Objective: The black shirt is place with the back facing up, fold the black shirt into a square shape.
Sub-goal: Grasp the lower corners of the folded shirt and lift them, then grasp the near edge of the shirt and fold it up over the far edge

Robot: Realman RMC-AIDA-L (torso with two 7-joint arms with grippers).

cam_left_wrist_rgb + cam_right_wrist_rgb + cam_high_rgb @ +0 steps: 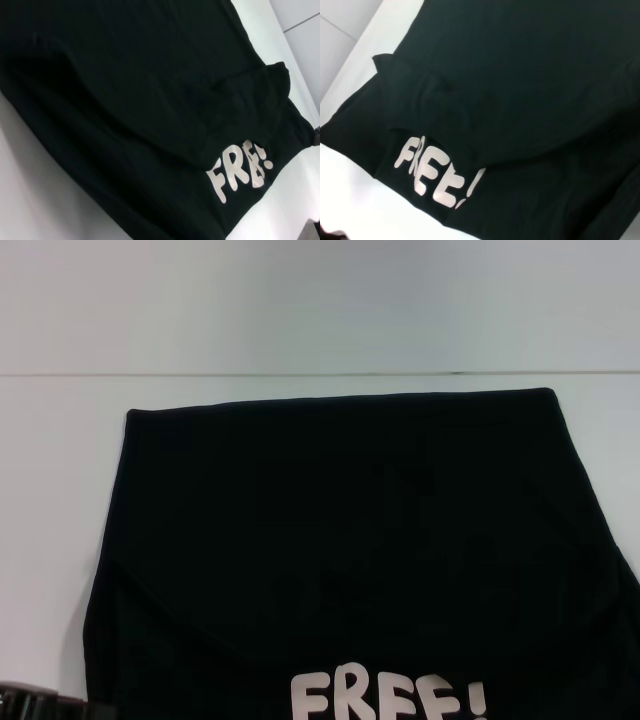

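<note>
Where the white table [60, 490] runs toward its far edge, black shirt [340, 530] spread flat, far hem straight and short of that edge, near part reaching the near edge. Folded flaps layered across the middle. White letters "FREE!" [388, 696] at the near edge, partly overlapped by a fold in both wrist views. Jaw state: cannot tell, neither pair of fingers clearly visible.

The setting looks like a bare test or lab station rather than a home. A plain white tabletop [320, 310] fills the head view, smooth and unmarked except for one thin dark seam line [300, 374] across it. On it lies only a black shirt [340, 540] printed with white letters [390, 695]. No furnishings or walls appear.
</note>
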